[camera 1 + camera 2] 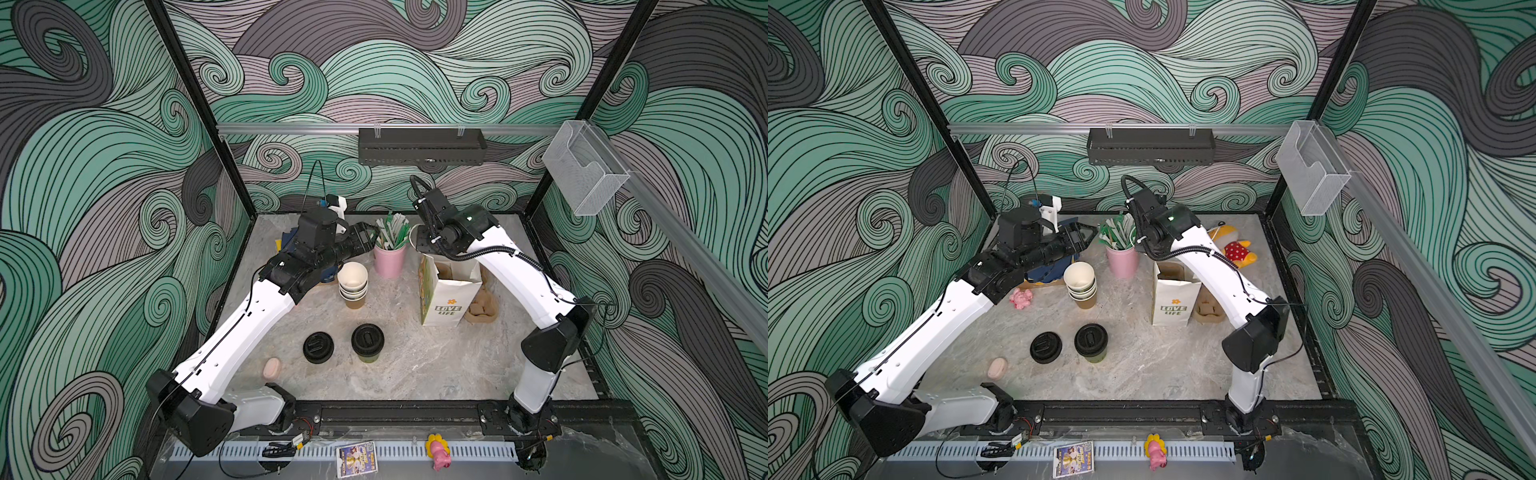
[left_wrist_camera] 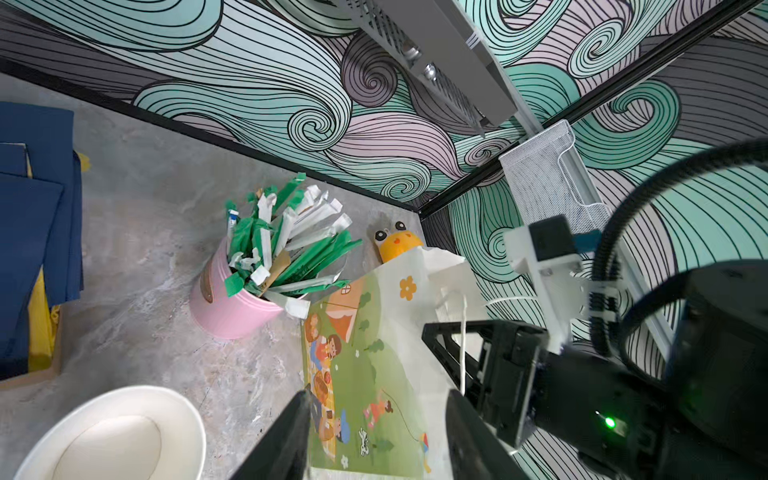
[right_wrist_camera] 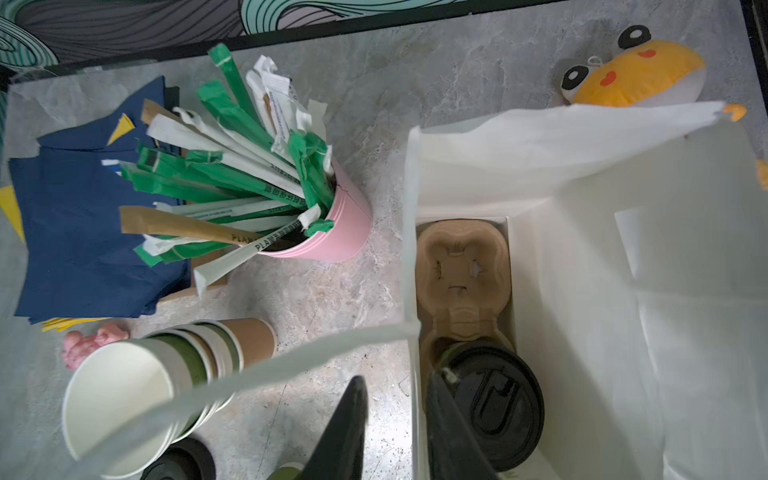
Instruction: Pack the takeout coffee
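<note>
- We see the right gripper [image 3: 395,376] pointing down at the rim of the white paper bag [image 3: 519,158]. One finger is outside the bag and the other is inside, so the near wall of the bag is between them.
- Its jaws are narrow, with a visible gap. We cannot tell if the fingers touch the paper.
- On the bottom of the bag lies a brown cardboard carrier [image 3: 461,257]. The first coffee cup [image 3: 496,409], closed with its black sip lid, sits in the carrier slot nearer to this gripper.
- The second coffee cup [image 1: 368,343], olive-green with a black lid on top, stands upright on the grey table [image 1: 415,374]. It is well apart from the bag, toward the front edge.
- A loose black lid [image 1: 318,347] lies flat just beside this cup, on its left in both top views.
- The left gripper [image 2: 378,399] hovers with its jaws apart at a middle width and holds nothing. In both top views it is just beside the pink cup of straws [image 1: 390,259].
- A stack of empty paper cups [image 1: 353,284] stands a little tilted, between the left arm and the bag.
- The bag stands upright, with the print "LOVE LIFE" on its front side.
- Blue napkins [image 3: 83,232] lie behind the stack, and a yellow plush toy [image 3: 636,75] lies behind the bag.
</note>
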You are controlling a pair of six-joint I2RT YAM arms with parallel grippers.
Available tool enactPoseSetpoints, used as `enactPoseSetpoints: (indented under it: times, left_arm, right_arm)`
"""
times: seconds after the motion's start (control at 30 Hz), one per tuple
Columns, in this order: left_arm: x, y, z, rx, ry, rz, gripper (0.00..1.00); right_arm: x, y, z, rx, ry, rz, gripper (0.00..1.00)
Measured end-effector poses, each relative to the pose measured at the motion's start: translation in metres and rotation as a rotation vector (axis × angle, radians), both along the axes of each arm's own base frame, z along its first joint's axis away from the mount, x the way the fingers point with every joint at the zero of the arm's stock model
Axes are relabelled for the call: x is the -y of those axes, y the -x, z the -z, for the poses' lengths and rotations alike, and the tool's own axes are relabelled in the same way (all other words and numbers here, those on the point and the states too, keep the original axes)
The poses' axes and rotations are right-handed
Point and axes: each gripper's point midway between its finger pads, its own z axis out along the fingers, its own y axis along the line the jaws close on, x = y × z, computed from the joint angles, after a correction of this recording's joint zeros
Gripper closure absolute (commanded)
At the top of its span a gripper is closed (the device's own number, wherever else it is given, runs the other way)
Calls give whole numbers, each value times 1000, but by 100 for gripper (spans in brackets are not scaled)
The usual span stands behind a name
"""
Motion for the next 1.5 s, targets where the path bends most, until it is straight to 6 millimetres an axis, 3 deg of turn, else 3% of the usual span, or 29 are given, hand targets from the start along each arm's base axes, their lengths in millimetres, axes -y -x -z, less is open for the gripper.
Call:
enactPoseSetpoints:
  times: [0.17,0.43,0.5,0.8,0.97,1.13,1.3,1.5]
  left_arm:
    - [-9,8,-10,26,8,-19,46]
    - [-20,17,-15,41,6,-45,45]
    - [-22,17,-14,41,4,-50,45]
    - [-27,14,-10,34,-7,-68,45]
    - [-28,13,-8,28,-13,-70,44]
    - [-21,8,2,3,-27,-48,44]
    - [-3,1,9,-28,-40,32,44]
    - [27,-5,3,-29,-43,183,43]
  right_arm:
    - [-2,-4,10,-15,26,-7,100]
    - [-9,7,8,-40,52,-140,100]
    - [-10,17,7,-49,70,-201,100]
    - [-22,100,1,-92,124,-609,100]
    - [-19,119,12,-130,143,-707,70]
    - [-21,121,8,-117,145,-745,55]
    - [-17,131,-20,-50,116,-759,49]
    - [3,153,-54,2,67,-730,49]
